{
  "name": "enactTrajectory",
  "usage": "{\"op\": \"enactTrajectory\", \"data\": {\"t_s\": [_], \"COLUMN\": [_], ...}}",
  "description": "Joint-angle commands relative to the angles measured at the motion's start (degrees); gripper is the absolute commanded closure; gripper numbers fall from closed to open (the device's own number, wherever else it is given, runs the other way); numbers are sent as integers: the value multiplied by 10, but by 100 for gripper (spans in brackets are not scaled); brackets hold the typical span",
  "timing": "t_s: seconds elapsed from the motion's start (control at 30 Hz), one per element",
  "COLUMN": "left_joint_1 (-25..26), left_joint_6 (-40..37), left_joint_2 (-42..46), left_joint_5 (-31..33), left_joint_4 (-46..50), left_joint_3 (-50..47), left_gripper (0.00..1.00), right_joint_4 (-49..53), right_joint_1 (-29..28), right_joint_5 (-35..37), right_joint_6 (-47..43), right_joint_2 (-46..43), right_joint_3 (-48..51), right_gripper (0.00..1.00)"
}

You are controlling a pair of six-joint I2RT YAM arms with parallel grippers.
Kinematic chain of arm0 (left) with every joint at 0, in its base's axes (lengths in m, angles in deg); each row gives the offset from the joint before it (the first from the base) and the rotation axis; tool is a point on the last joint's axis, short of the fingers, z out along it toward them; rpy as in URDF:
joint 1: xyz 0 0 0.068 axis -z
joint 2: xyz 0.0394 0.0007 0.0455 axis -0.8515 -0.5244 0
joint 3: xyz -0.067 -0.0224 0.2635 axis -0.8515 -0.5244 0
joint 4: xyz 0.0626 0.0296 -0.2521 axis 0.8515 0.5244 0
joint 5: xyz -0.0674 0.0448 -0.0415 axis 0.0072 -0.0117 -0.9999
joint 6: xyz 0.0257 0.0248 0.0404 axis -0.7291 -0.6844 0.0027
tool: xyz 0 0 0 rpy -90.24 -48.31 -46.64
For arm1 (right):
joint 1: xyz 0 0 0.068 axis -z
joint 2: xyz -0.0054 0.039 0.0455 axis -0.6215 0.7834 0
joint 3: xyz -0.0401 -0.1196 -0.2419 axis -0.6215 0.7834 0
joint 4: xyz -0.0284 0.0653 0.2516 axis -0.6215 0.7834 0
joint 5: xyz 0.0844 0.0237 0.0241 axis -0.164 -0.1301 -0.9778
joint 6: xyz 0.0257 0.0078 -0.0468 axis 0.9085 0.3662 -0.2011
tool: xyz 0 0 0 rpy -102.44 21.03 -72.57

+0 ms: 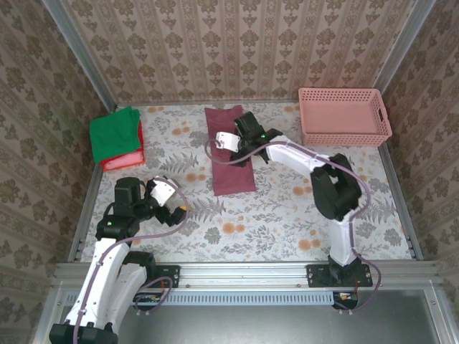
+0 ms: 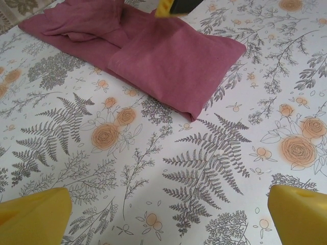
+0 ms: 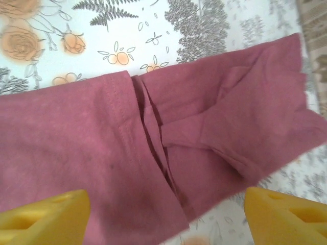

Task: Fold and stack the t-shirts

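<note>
The maroon t-shirt (image 1: 231,154) lies flat on the desk (image 1: 287,215), folded into a long narrow strip that runs near to far, around the middle and toward the far side. In the right wrist view a sleeve (image 3: 214,135) is folded over its body beside a few pleats. The right fingers (image 3: 41,217) are spread wide above the strip's far half, gripping nothing. The left fingers (image 2: 36,214) are also wide apart with bare desk between them, left of and nearer than the strip's near end. At the far left a folded green t-shirt (image 1: 115,132) rests on a red t-shirt (image 1: 122,159). A pink basket (image 1: 344,115) stands at the far right.
</note>
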Motion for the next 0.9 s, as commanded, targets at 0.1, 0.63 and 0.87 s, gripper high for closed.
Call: {"op": "enactTrajectory", "data": {"t_s": [0.1, 0.63, 0.87], "left_joint_1": [-5, -8, -7], "left_joint_6": [-4, -7, -5], "left_joint_2": [3, 5, 9], "left_joint_5": [-27, -28, -25], "left_joint_4": [-17, -17, -15], "left_joint_3": [-6, -15, -18], "left_gripper": [0, 0, 0], "right_joint_4": [-78, -54, -45], "right_joint_1": [-44, -83, -79], "right_joint_5": [-44, -26, -38], "right_joint_6": [-23, -35, -38], "right_joint_2": [-110, -45, -18], "right_joint_3": [166, 201, 195], "right_gripper": [26, 45, 49]}}
